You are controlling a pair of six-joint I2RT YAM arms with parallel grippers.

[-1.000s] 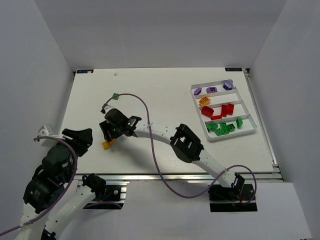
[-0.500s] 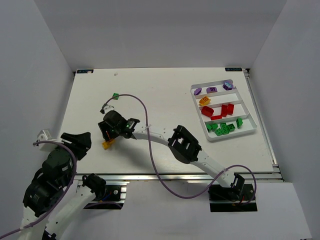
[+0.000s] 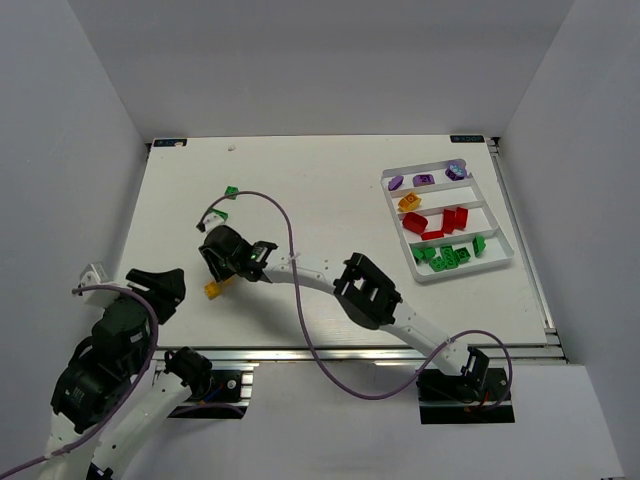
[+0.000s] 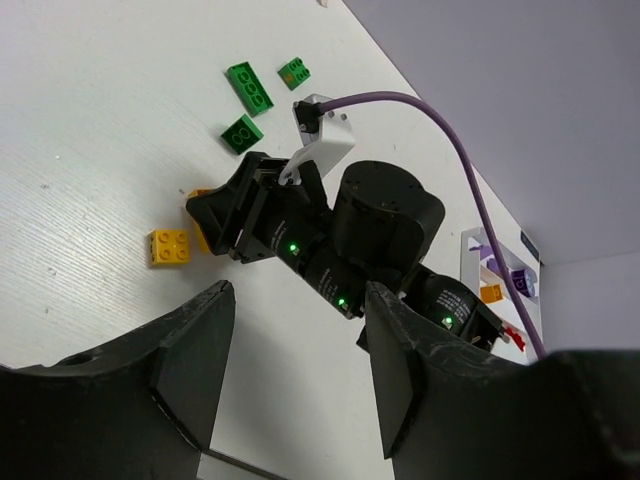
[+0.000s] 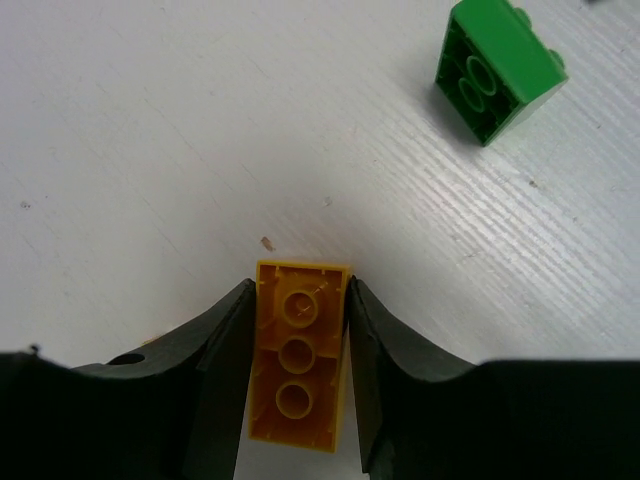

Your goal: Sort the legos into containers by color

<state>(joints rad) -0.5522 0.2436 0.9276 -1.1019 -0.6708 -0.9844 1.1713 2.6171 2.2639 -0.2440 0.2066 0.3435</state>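
My right gripper (image 5: pixel 298 300) is shut on a yellow-orange brick (image 5: pixel 297 365) that lies studs-down on the table, a finger pressed against each long side. From above, this gripper (image 3: pixel 220 274) sits at the table's left-middle. A small yellow square brick (image 3: pixel 212 291) lies loose just beside it. Green bricks (image 3: pixel 231 191) lie farther back, and one (image 5: pixel 497 65) shows in the right wrist view. The white tray (image 3: pixel 500 215) at the right holds purple pieces (image 3: pixel 424 179) in its far compartment, orange and red ones (image 3: pixel 450 219) in the middle and green ones (image 3: pixel 447 257) nearest. My left gripper (image 4: pixel 300 300) hangs open and empty near the left front edge.
The right arm's purple cable (image 3: pixel 285 225) loops over the table behind the gripper. The right arm (image 3: pixel 365 290) stretches diagonally across the table's front half. White walls enclose the table on three sides.
The right gripper's fingers have closed onto the yellow-orange brick after shifting slightly left. The left arm has drifted a little toward the front.
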